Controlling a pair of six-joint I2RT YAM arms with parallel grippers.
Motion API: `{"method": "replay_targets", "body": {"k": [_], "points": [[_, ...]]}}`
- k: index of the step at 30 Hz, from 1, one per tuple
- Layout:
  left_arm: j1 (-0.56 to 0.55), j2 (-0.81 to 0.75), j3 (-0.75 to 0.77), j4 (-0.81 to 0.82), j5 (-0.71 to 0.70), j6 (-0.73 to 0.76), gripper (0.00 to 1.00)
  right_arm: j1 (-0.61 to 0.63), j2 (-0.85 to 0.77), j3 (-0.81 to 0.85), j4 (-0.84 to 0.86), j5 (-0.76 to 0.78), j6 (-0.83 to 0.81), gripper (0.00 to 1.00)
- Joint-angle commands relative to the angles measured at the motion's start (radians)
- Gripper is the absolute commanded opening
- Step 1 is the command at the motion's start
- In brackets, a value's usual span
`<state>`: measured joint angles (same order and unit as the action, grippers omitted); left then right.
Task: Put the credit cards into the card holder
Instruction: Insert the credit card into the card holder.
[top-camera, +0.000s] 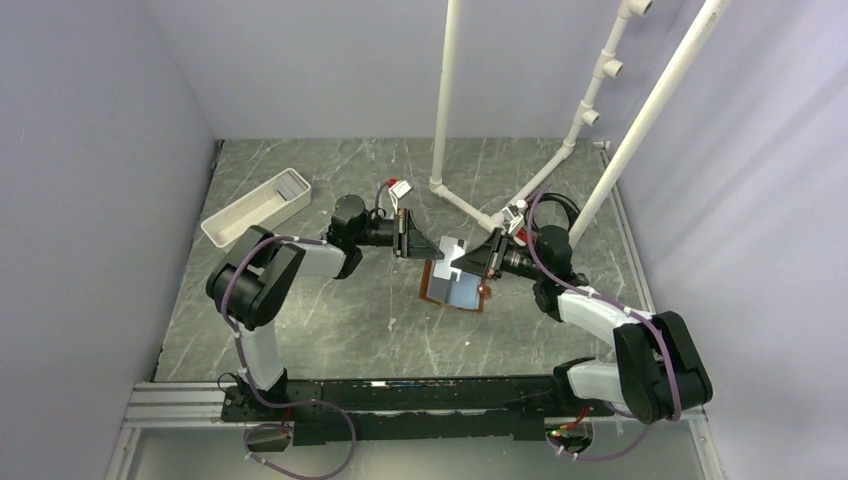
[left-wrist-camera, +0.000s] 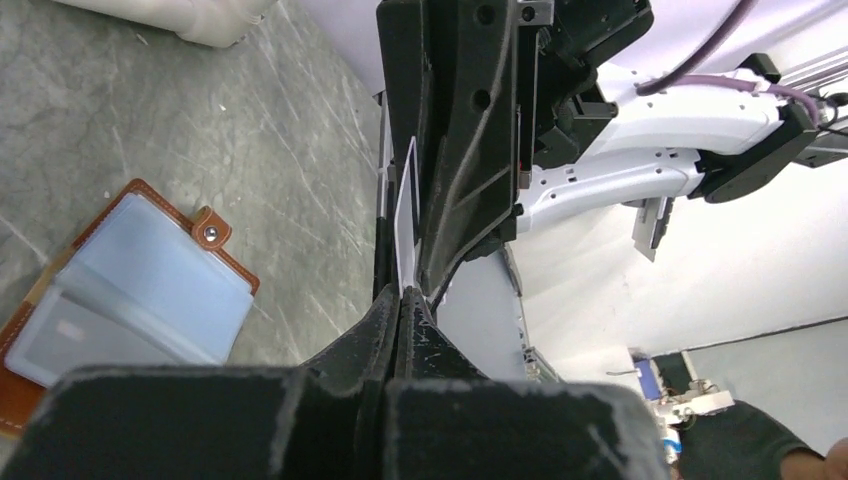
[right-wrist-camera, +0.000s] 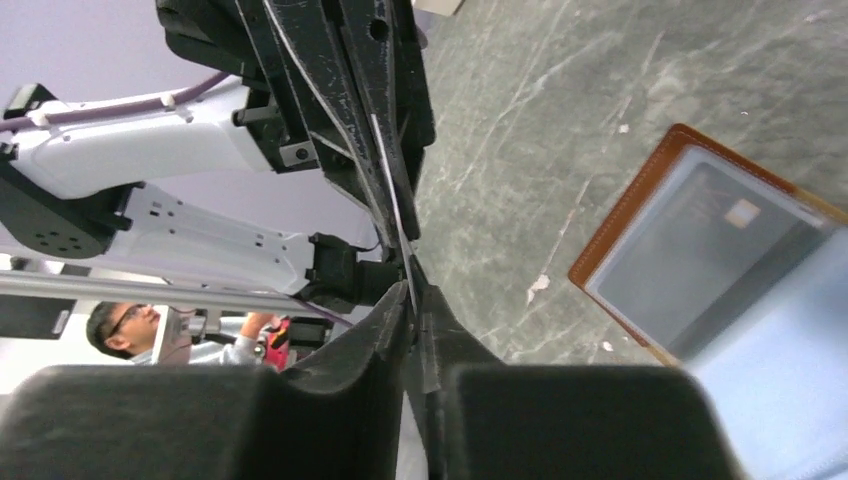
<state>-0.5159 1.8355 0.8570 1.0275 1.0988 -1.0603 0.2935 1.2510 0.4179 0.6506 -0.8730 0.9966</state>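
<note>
Fingers (left-wrist-camera: 345, 350) of the left end effector (left-wrist-camera: 398, 312) are pressed together on one edge of a pale credit card (left-wrist-camera: 407, 215). The right end effector (right-wrist-camera: 412, 300) pinches the other edge of the same card. The two meet tip to tip, and the card is up in the air between them. Just under it, the brown card holder (top-camera: 457, 290) lies open on the grey bench (top-camera: 330, 310). A white tray (top-camera: 256, 207) sits well apart, off to the left.

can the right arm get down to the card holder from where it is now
Probably yes: the holder lies open just below with nothing between. But the right fingers and left fingers both pinch one card, so the left likely has to let go first.
</note>
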Motion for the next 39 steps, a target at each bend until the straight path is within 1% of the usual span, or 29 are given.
{"method": "replay_targets", "body": {"k": [1, 2, 3, 4, 5, 6, 7, 8, 9, 11, 13, 16, 21, 24, 26, 31, 33, 34, 39], "points": [[-0.015, 0.040, 0.009, 0.136, 0.001, -0.076, 0.00, -0.038, -0.016, -0.035, 0.031, 0.017, 0.008, 0.00], [-0.015, 0.039, 0.021, 0.059, -0.007, -0.044, 0.06, -0.051, -0.023, -0.036, -0.034, 0.032, -0.022, 0.00], [-0.013, 0.029, 0.043, -0.107, -0.032, 0.027, 0.18, -0.063, -0.025, -0.030, -0.125, 0.049, -0.074, 0.00], [-0.012, 0.012, 0.078, -0.344, -0.104, 0.123, 0.28, -0.071, -0.021, -0.018, -0.217, 0.068, -0.127, 0.00], [-0.015, -0.006, 0.119, -0.573, -0.176, 0.281, 0.36, -0.074, -0.007, -0.004, -0.283, 0.068, -0.188, 0.00], [-0.019, -0.015, 0.165, -0.778, -0.258, 0.370, 0.42, -0.074, 0.014, 0.016, -0.354, 0.058, -0.247, 0.00], [-0.019, -0.020, 0.202, -0.958, -0.317, 0.422, 0.47, -0.074, 0.044, 0.035, -0.415, 0.041, -0.299, 0.00], [-0.019, -0.022, 0.224, -1.033, -0.355, 0.451, 0.50, -0.075, 0.083, 0.050, -0.452, 0.017, -0.342, 0.00], [-0.018, -0.024, 0.234, -1.087, -0.391, 0.467, 0.56, -0.076, 0.104, 0.060, -0.481, -0.005, -0.372, 0.00], [-0.021, -0.028, 0.241, -1.124, -0.433, 0.494, 0.66, -0.076, 0.137, 0.070, -0.516, -0.018, -0.410, 0.00], [-0.023, -0.029, 0.236, -1.147, -0.471, 0.505, 0.69, -0.075, 0.166, 0.078, -0.536, -0.025, -0.426, 0.00], [-0.029, -0.011, 0.225, -1.153, -0.488, 0.509, 0.71, -0.076, 0.196, 0.081, -0.542, -0.013, -0.428, 0.00], [-0.053, 0.066, 0.250, -1.158, -0.442, 0.519, 0.72, -0.075, 0.242, 0.094, -0.535, -0.012, -0.421, 0.00], [-0.061, 0.096, 0.262, -1.173, -0.440, 0.525, 0.67, -0.076, 0.253, 0.104, -0.549, -0.006, -0.433, 0.00], [-0.061, 0.104, 0.260, -1.177, -0.445, 0.525, 0.61, -0.076, 0.258, 0.107, -0.553, 0.000, -0.437, 0.00], [-0.059, 0.124, 0.267, -1.191, -0.457, 0.525, 0.44, -0.076, 0.309, 0.113, -0.519, -0.028, -0.423, 0.00], [-0.059, 0.125, 0.260, -1.187, -0.457, 0.523, 0.35, -0.076, 0.329, 0.118, -0.506, -0.033, -0.417, 0.00], [-0.059, 0.125, 0.259, -1.190, -0.460, 0.526, 0.32, -0.076, 0.338, 0.122, -0.504, -0.036, -0.417, 0.00], [-0.059, 0.125, 0.251, -1.193, -0.456, 0.533, 0.30, -0.076, 0.379, 0.134, -0.431, -0.078, -0.374, 0.00]]}}
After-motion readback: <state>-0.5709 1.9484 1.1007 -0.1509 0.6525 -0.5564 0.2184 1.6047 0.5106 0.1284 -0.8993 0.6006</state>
